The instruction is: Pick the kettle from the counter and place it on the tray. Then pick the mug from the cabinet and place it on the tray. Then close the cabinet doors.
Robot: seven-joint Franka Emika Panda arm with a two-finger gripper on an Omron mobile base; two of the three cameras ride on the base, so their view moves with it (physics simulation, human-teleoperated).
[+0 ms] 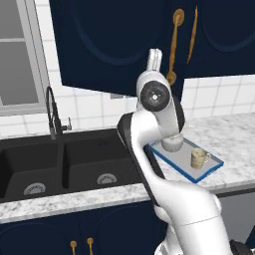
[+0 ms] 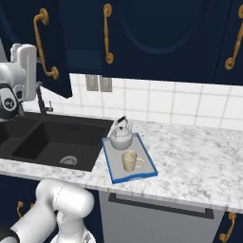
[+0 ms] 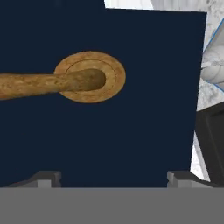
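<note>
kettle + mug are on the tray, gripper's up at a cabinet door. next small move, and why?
Probably press the open gripper forward against the cabinet door to swing it shut. The kettle and mug already sit on the tray, and the hand view has the door panel close ahead, nothing between the fingertips.

A black double sink (image 1: 60, 162) lies below the pincer (image 3: 113, 177) and off to its left, with a round drain (image 1: 105, 178) in each basin. A dark tall tap (image 1: 52, 115) with a side lever stands at the sink's back edge, lower than the pincer. White wall tiles (image 2: 156, 102) run behind, and a grey double wall socket (image 2: 98, 83) sits on them to the pincer's right. A window (image 1: 17, 55) with a pale frame is far to its left. Well beneath it, navy lower doors (image 1: 79, 234) carry small brass handles (image 1: 89, 244), and a grey dishwasher front (image 2: 156, 218) with a dark bar handle (image 2: 159, 205) sits low to the right.
</note>
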